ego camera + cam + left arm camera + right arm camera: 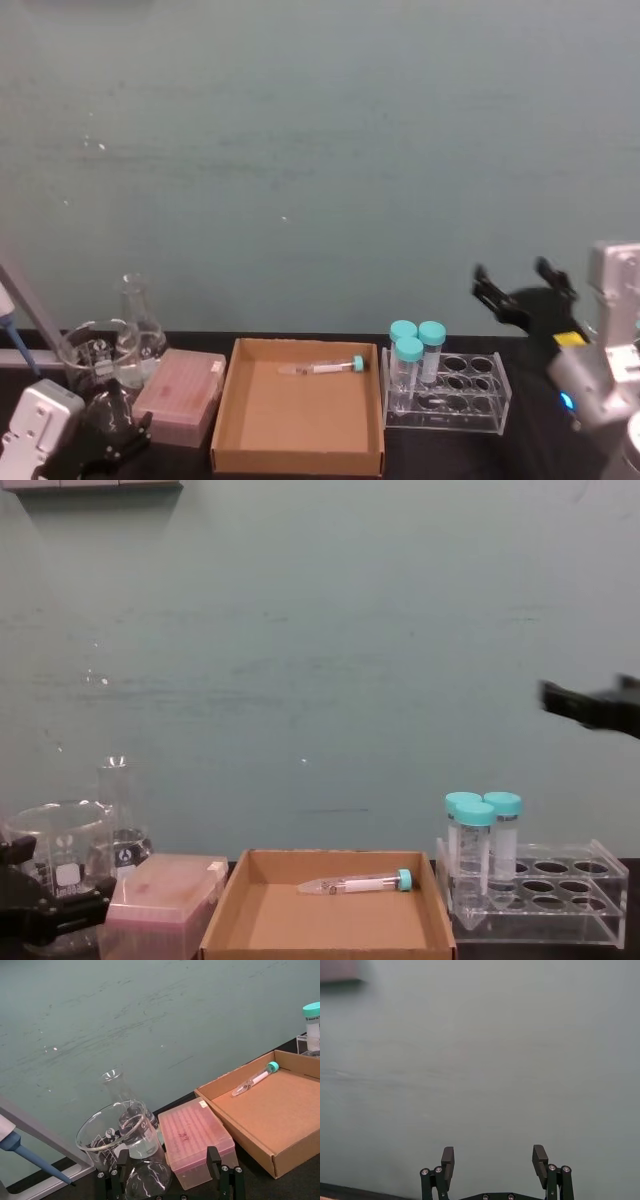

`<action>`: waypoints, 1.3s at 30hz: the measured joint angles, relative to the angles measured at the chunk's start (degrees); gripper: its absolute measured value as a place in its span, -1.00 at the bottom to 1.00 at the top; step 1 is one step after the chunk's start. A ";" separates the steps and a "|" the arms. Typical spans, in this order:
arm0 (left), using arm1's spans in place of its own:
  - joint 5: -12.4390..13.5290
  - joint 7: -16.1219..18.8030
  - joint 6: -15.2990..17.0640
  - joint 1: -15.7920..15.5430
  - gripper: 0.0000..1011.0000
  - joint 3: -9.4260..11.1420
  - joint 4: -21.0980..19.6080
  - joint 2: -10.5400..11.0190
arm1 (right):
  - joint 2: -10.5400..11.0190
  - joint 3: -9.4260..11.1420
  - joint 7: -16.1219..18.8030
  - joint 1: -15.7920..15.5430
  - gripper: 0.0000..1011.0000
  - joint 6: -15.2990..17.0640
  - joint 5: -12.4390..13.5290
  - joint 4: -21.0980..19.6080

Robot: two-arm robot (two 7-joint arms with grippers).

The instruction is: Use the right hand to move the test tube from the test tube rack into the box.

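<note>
One tube placed: the test tube [325,368] lies on its side inside the box [240,430], near the box's far wall, its long axis running along that wall and its teal cap toward the rack side.
Left gripper: the left gripper [105,440] sits low at the near left corner of the bench, close before the pink lidded box [182,395]; I cannot tell how its fingers stand.
Box: shallow brown cardboard, at the middle of the bench's near edge, holding nothing but the tube.
Test tube rack: the test tube rack [470,395] stands just right of the box, three wide teal-capped tubes [415,350] upright at its left end, other holes bare.
Right hand: the right hand [525,290] is raised above and beyond the rack's right end, released, fingers spread with nothing between them, well apart from the tube, which lies down and to its left.
Glassware: a beaker [95,355] and flask [140,315] stand at the far left of the bench.
Judgement: the transfer looks done; the right arm probably only needs to draw clear.
Room: dark bench top, plain grey-green wall close behind.
</note>
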 joint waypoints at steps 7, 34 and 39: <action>0.00 0.00 0.00 0.00 0.98 0.00 0.00 0.00 | 1.11 3.48 -4.56 -5.75 0.98 0.24 -1.72 -2.38; 0.00 0.00 0.00 0.00 0.98 0.00 0.00 0.00 | 0.77 4.65 -4.75 -7.61 0.98 1.45 -1.88 -3.75; 0.00 0.00 0.00 0.00 0.98 0.00 0.00 0.00 | 0.77 4.63 -4.72 -7.59 0.98 1.42 -1.88 -3.72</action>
